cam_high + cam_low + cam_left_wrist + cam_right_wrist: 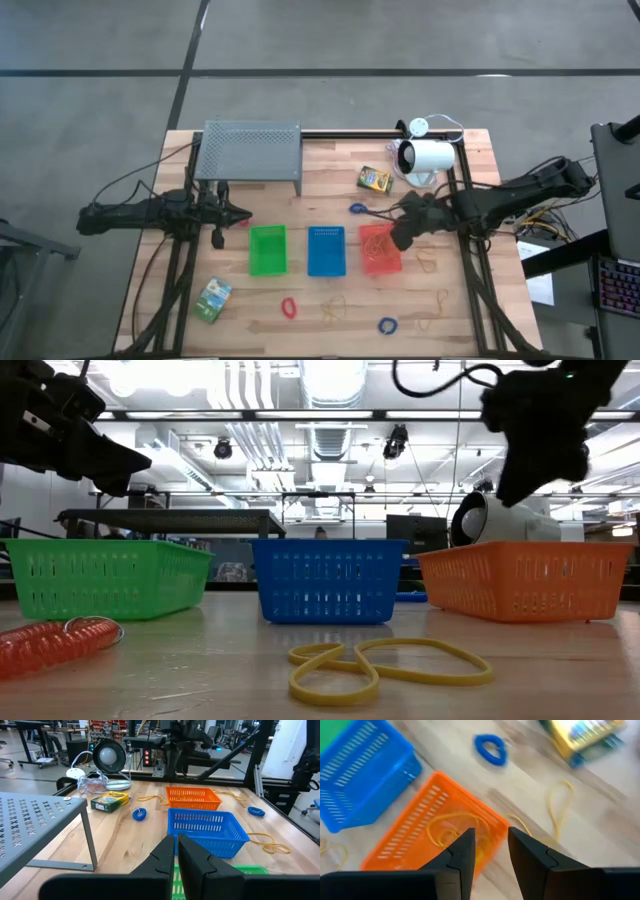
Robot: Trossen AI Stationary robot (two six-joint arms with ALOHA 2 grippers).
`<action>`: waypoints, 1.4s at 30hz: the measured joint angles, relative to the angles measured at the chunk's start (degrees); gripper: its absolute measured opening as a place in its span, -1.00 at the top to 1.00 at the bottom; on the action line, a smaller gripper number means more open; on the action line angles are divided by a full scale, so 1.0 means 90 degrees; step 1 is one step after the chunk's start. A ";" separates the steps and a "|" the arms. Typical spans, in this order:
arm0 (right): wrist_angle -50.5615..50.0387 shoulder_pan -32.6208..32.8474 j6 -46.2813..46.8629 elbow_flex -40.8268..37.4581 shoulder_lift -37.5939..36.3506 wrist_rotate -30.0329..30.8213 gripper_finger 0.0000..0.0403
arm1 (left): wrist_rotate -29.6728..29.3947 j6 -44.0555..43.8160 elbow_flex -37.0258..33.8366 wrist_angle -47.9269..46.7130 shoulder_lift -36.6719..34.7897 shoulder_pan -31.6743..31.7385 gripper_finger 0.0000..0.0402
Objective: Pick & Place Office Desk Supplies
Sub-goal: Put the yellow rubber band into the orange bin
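No legible txt on crayon box (374,180); right claw (490,851) open, empty, above orange basket (410,837); left claw (176,851) closed.

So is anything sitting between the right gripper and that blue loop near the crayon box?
Nothing visible. The right gripper, fingers apart and empty, hangs over the orange basket; only bare wood lies between it and the blue loop.

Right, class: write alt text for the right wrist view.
The right gripper, open and empty, hangs over an orange basket holding a yellow rubber band. A blue basket, blue loop and crayon box lie beyond.
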 joint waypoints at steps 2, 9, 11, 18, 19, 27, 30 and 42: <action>-0.0365 0.0092 0.0482 0.0000 -0.0136 0.0002 0.44 | 0.0000 0.0000 -0.0001 0.0001 0.0000 0.0000 0.86; -0.1347 0.0701 0.2382 0.0000 -0.0292 -0.0165 0.44 | -0.0001 0.0000 -0.0001 0.0002 0.0000 -0.0001 0.86; -0.1532 0.0935 0.2862 0.0000 -0.0231 -0.0257 0.44 | -0.0002 0.0000 0.0000 0.0000 0.0000 0.0000 0.86; -0.1842 0.1655 0.4323 -0.0002 0.0106 -0.0624 0.44 | -0.0001 0.0000 0.0000 0.0002 0.0000 -0.0001 0.86; -0.1833 0.1730 0.4434 -0.0002 0.0166 -0.0698 0.44 | -0.0002 0.0000 0.0000 0.0002 0.0000 0.0000 0.86; -0.1582 0.2080 0.4985 -0.0002 0.0646 -0.1022 0.44 | -0.0002 0.0000 0.0000 0.0002 0.0000 0.0000 0.86; -0.1407 0.2162 0.5095 -0.0005 0.0831 -0.1048 0.44 | -0.0002 0.0000 -0.0001 0.0002 0.0000 -0.0001 0.86; 0.0190 0.2185 0.5036 -0.1072 0.0550 -0.1510 0.43 | 0.0000 0.0000 0.0000 0.0000 0.0000 -0.0002 0.86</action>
